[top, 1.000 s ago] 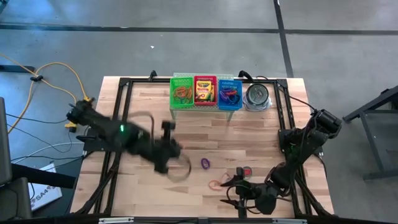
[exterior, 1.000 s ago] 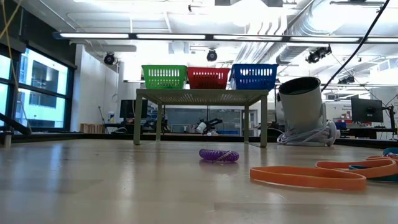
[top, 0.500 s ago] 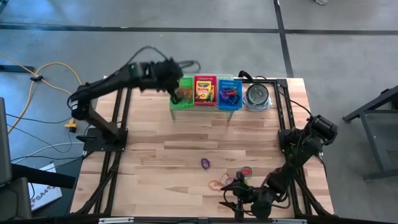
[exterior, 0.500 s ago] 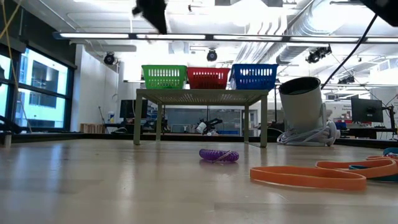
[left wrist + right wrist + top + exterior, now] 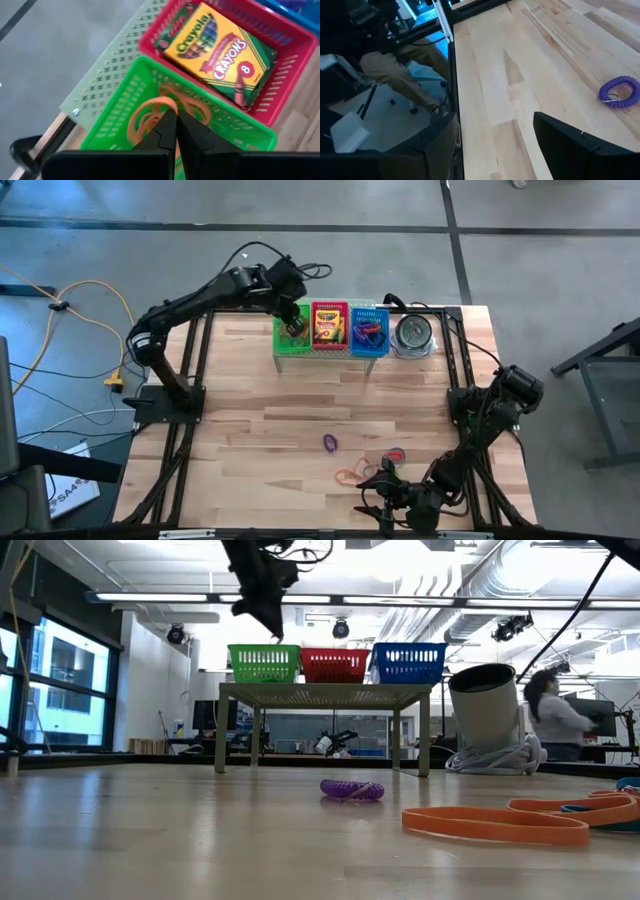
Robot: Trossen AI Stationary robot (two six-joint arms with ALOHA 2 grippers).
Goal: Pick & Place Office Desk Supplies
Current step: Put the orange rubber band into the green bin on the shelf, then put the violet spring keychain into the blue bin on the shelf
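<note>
- The right end effector (image 5: 385, 502) is kept low at the near edge of the counter (image 5: 240, 395), fingers spread, nothing between them.
- A purple band (image 5: 330, 442) and an orange band (image 5: 347, 476) are left lying on the counter nearby.
- The left end effector (image 5: 293, 323) has been carried from mid-counter to the far row and is now held over the green basket (image 5: 120, 115), fingers pressed together.
- Orange bands (image 5: 150, 112) are seen inside that basket; a crayon box (image 5: 220, 52) lies in the red basket (image 5: 285, 37).
- A person (image 5: 553, 720) has appeared in the room beyond.
</note>
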